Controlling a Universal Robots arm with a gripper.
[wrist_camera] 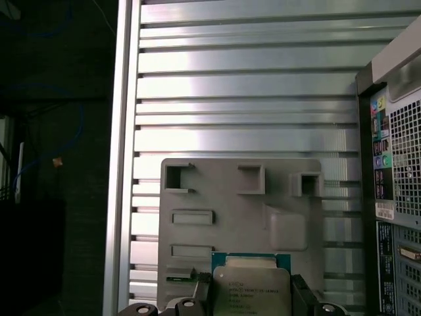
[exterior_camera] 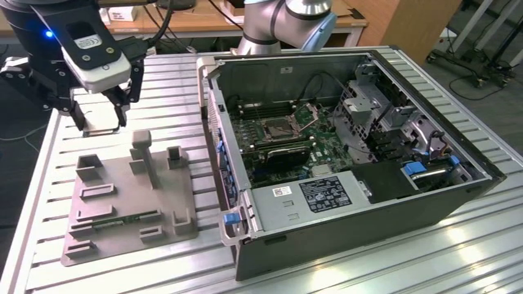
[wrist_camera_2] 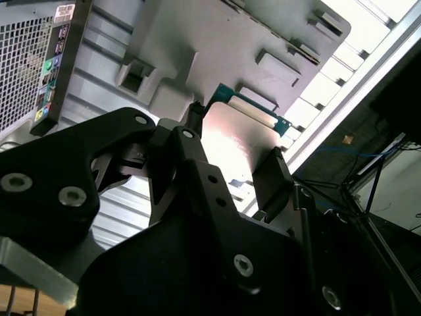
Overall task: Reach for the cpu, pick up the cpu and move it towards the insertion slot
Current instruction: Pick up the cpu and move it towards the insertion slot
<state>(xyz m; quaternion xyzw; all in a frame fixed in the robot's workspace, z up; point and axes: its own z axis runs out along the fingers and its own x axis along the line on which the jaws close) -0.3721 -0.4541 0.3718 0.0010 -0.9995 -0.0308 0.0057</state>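
Note:
The cpu [exterior_camera: 100, 122] is a small flat square chip held between the fingers of my gripper [exterior_camera: 100, 117], lifted above the ribbed table at the exterior view's far left. In the first wrist view the cpu [wrist_camera: 250, 283] shows its silvery top and teal-green rim, with my gripper [wrist_camera: 250, 299] shut on its sides. The second wrist view shows the cpu [wrist_camera_2: 233, 141] as a shiny plate between black fingers [wrist_camera_2: 273, 174]. The insertion slot [exterior_camera: 278, 129], a dark square socket with a raised metal plate, lies on the green motherboard inside the open case, well to the exterior view's right of the gripper.
A grey plastic tray [exterior_camera: 131, 202] with recesses and upright posts lies on the table below the gripper, also visible as the tray [wrist_camera: 240, 210] in the first wrist view. The open computer case [exterior_camera: 351, 153] has a tall side wall [exterior_camera: 214, 122] between tray and motherboard. The arm's base [exterior_camera: 286, 24] stands behind.

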